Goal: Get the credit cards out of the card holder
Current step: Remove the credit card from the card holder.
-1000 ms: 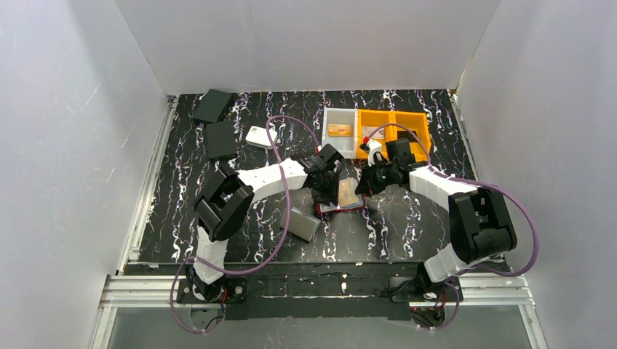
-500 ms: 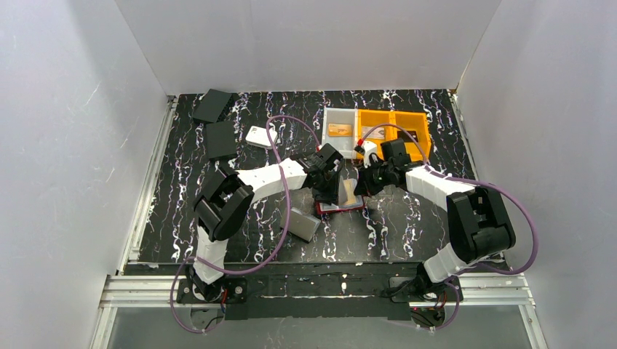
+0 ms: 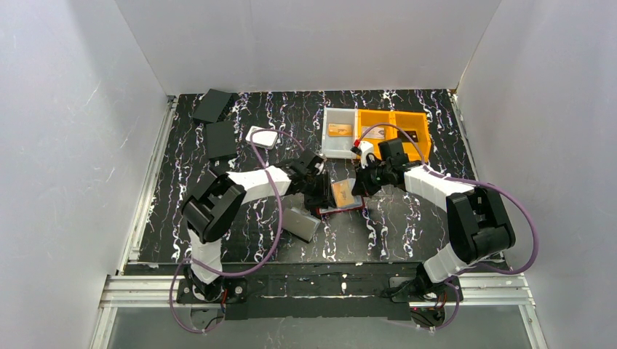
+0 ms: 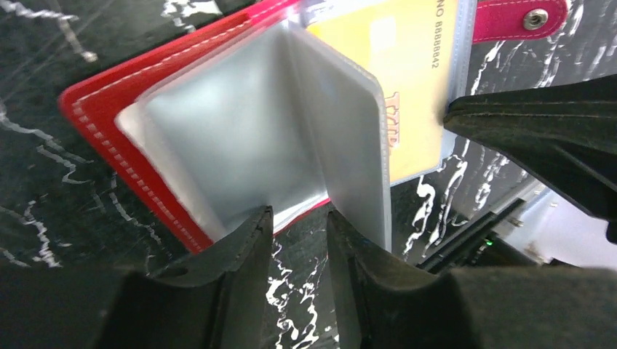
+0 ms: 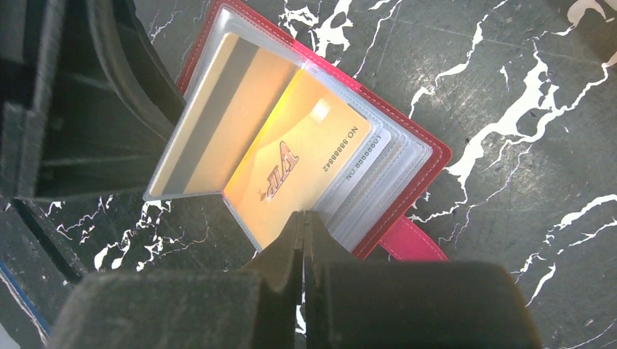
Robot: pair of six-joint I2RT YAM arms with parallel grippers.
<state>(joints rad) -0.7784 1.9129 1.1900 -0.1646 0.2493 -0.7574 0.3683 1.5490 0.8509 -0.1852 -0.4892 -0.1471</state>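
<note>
the card holder [image 5: 429, 156] lies open near the middle of the surface [image 5: 509, 109]; from above, the left gripper [image 4: 300, 240] is at its 10 o'clock and the right gripper [image 5: 302, 218] at its 2 o'clock. one clear sleeve page [image 4: 342, 145] stands up. it carries a striped card [image 5: 211, 116], and an orange-gold card [image 5: 298, 167] lies flat in the sleeve beside it.

the left fingers stand partly apart at the holder's red edge, and nothing is visibly clamped between them. the right fingers are closed together, their tips touching the sleeve edge by the orange-gold card. i cannot tell whether they pinch anything.

the cards are probably light, stiff and slick, while the sleeves are floppy and likely to cling. a sensible hold is a pinch on a card's exposed short edge at the sleeve mouth, with the holder pinned down. otherwise the whole light booklet may lift along with the card.
</note>
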